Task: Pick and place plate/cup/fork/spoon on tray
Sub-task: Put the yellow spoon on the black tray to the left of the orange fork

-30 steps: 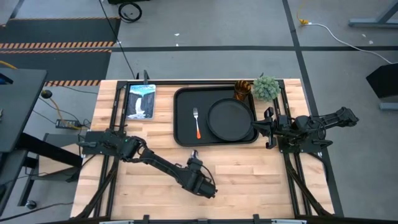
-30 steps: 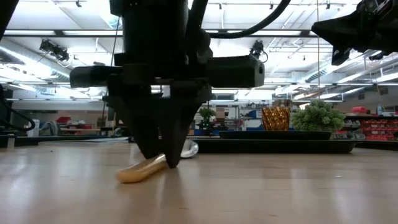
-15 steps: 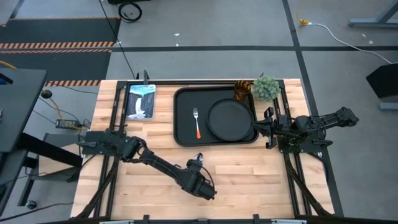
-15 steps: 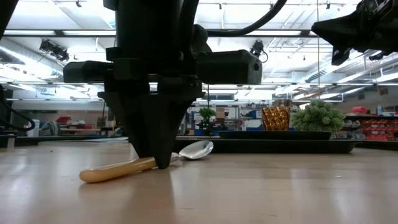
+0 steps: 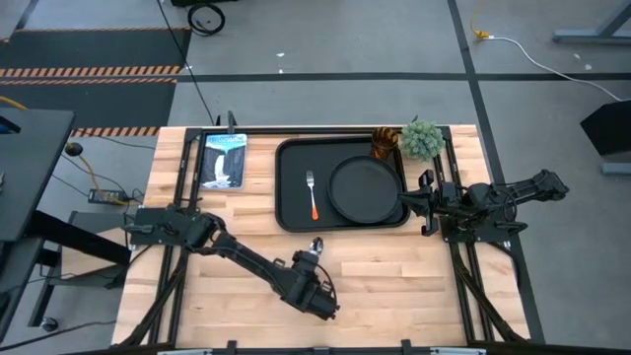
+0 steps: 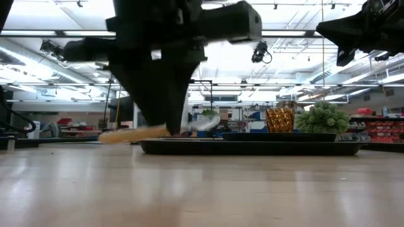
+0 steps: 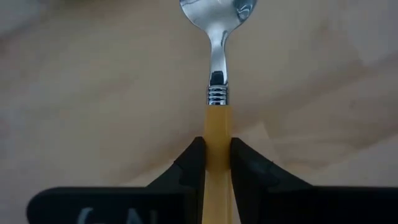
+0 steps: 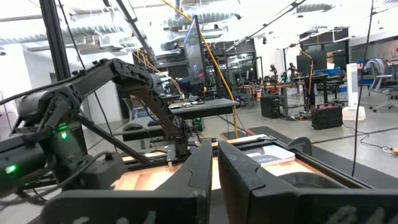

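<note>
My left gripper [image 5: 313, 264] is shut on the spoon [image 5: 316, 245], which has a silver bowl [image 7: 217, 9] and a yellow-orange handle. It holds it above the bare wood, near the tray's [image 5: 288, 219] near edge. The black plate [image 5: 367, 189] and the red-handled fork [image 5: 313, 196] lie flat in the tray. The amber cup [image 5: 384, 145] stands at the tray's far right corner. My right gripper [image 5: 425, 204] is shut and empty, above the table's right side beside the tray. My left gripper pinches the spoon's yellow-orange handle [image 7: 217, 132] between its two fingers, a little behind the ribbed metal collar. The fingers [image 6: 165, 120] point down from above. The spoon is lifted clear of the table and lies nearly level, its bowl [image 6: 206, 122] toward the tray.
A small green plant [image 5: 422, 139] stands at the far right by the cup. A blue-white card [image 5: 224, 160] lies at the far left. Bare wood [image 5: 394, 286] stretches along the table's near side.
My left gripper has risen, still shut on the spoon. The spoon's handle end, which rested on the table, is now lifted clear. The spoon has gone from tilted to nearly level, and in the low view it has turned more broadside.
</note>
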`<state>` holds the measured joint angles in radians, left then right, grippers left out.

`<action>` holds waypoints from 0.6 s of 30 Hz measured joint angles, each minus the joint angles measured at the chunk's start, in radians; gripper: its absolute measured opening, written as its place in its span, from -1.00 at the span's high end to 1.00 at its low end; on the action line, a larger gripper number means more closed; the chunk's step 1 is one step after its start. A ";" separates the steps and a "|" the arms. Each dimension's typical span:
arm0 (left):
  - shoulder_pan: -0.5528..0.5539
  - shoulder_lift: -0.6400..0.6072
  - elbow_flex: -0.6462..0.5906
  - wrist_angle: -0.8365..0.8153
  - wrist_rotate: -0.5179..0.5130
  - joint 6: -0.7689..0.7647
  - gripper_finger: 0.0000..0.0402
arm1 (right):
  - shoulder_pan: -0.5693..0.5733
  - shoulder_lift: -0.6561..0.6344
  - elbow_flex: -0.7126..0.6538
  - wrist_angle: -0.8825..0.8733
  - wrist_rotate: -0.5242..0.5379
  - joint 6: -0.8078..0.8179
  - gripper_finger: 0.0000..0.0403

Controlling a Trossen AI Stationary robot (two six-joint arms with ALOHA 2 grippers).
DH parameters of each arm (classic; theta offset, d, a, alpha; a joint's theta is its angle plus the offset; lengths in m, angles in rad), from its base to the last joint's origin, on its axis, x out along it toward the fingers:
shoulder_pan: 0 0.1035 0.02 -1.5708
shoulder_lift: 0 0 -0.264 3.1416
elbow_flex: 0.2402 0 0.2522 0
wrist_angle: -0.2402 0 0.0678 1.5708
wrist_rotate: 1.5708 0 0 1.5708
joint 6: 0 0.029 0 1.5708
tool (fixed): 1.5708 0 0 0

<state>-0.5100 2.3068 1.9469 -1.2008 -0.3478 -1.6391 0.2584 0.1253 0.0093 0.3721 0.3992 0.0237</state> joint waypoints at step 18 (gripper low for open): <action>0.203 -0.033 0.003 -0.155 -0.061 0.013 0.67 | 0.000 0.000 0.000 0.000 0.000 0.000 0.83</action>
<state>-0.3067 2.2736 1.9499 -1.3555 -0.4089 -1.6261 0.2588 0.1253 0.0090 0.3721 0.3988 0.0235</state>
